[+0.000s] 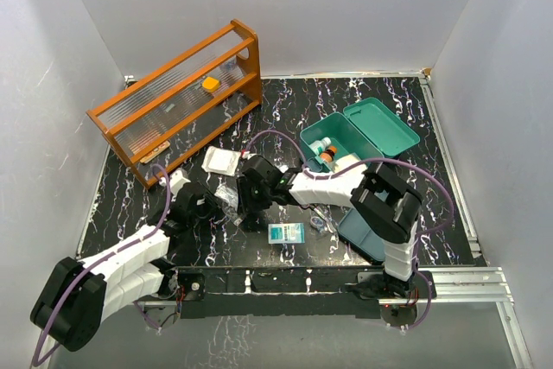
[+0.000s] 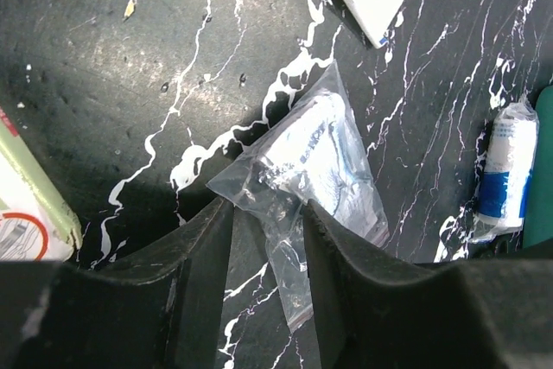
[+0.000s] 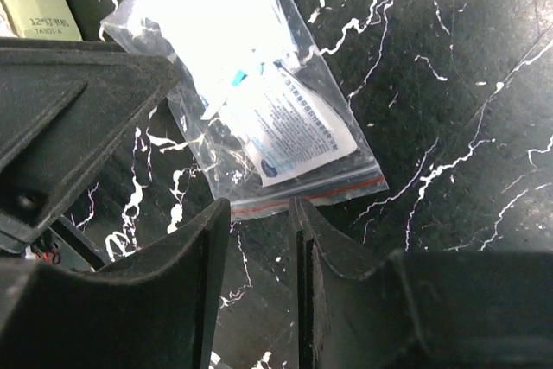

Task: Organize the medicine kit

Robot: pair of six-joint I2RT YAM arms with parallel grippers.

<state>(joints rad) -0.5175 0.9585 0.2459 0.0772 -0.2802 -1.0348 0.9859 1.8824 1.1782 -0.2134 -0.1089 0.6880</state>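
Looking down on the black marbled tabletop [image 1: 294,101], I see both arms meet over one clear zip bag [image 2: 315,162] lying flat near the middle front. The left hand [image 2: 268,244] comes at it from 8 o'clock. Its two dark fingers [image 2: 203,257] stand a moderate gap apart, with a corner of the bag lying between them. They straddle that corner, but I cannot see them pinching it.

The right hand [image 3: 259,239] reaches across from the 3 o'clock side. Its gap is narrower, and the bag's red-striped zip edge sits right at the mouth of it. Here too the plastic looks loose rather than clamped. A printed paper leaflet shows through the bag.

The medicine kit [image 1: 384,123] sits well apart from both hands, out at about 2 o'clock from them, toward the right rear of the tabletop. Its lid is thrown back, and small bottles stand inside, one with an orange cap [image 1: 327,155].

A blue-grey tray [image 1: 359,235] lies at 4 o'clock from the hands, partly under the right arm. A small teal carton [image 1: 286,232] rests just beside them at 4 o'clock. A white packet [image 1: 223,160] lies near them at 11 o'clock, and the orange rack [image 1: 177,101] stands further out the same way. A wrapped blue-and-white roll [image 2: 505,170] lies off to the right in the left wrist view.
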